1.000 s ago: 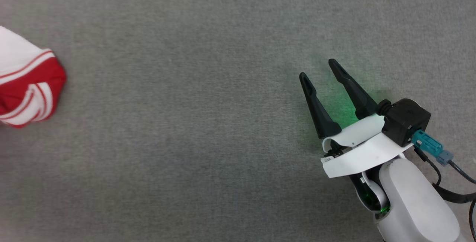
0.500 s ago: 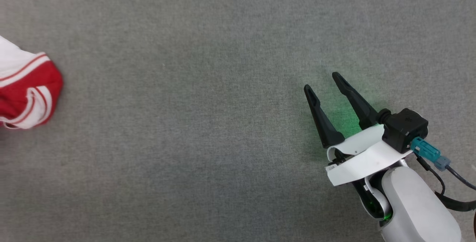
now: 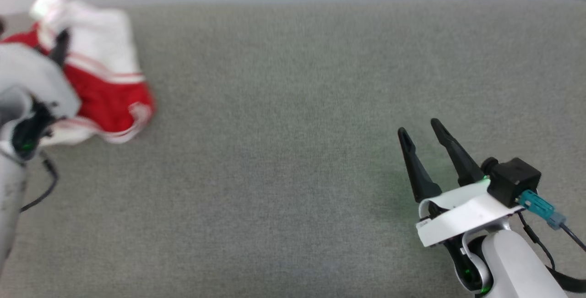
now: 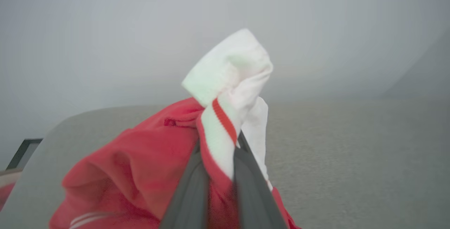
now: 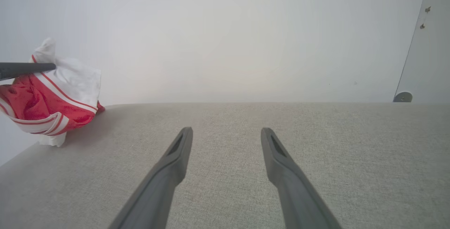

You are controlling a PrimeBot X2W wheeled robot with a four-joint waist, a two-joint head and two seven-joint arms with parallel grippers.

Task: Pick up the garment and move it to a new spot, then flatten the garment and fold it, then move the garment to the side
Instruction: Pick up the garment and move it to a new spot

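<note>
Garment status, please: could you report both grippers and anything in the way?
Left gripper shut on the garment, bunched at the grey surface's far-left corner. Right gripper open, empty, above the surface. No obstacle seen.

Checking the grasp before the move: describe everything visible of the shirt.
The garment is a soft red shirt with white parts and red-and-white striped bands, bunched into a lump. The left gripper is shut on a white, red-striped fold and holds it up. Its lower end touches the grey fabric surface near the far left corner.
</note>
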